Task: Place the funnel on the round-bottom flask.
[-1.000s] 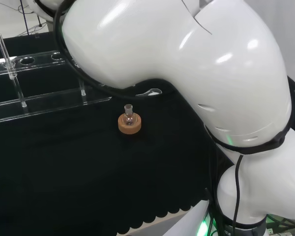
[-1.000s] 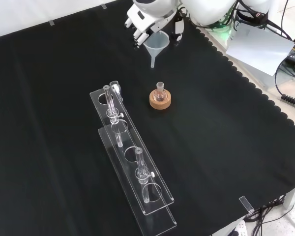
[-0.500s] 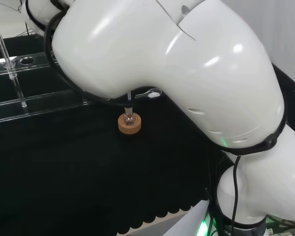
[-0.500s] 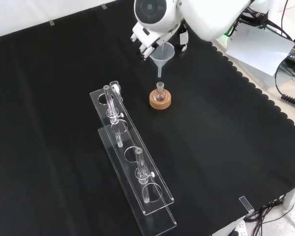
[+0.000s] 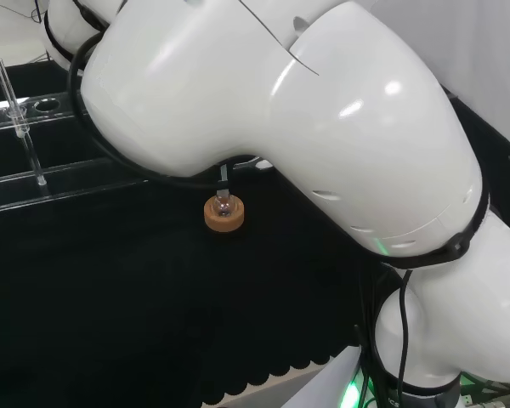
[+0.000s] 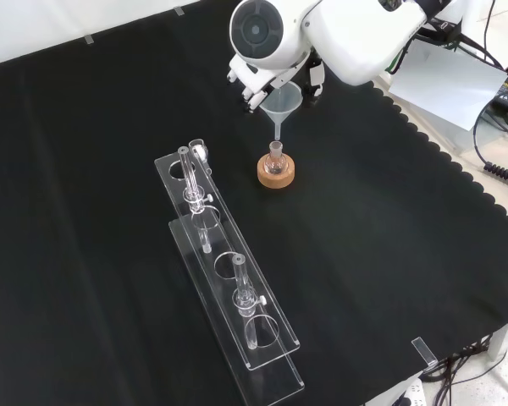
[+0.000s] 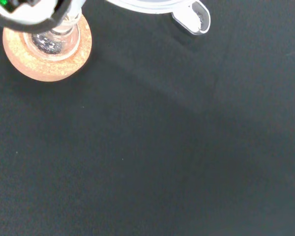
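Above the small round-bottom flask [image 6: 275, 158] hangs a clear, cone-shaped funnel [image 6: 280, 102].

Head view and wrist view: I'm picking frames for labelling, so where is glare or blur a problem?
Head view: bright highlights sit on the arm's white links. Wrist view: the funnel rim looks blurred, while the cork stand under the flask is crisp.

Glossy white arm links [image 5: 263, 93], black cable, round grey cap [image 6: 256, 30].
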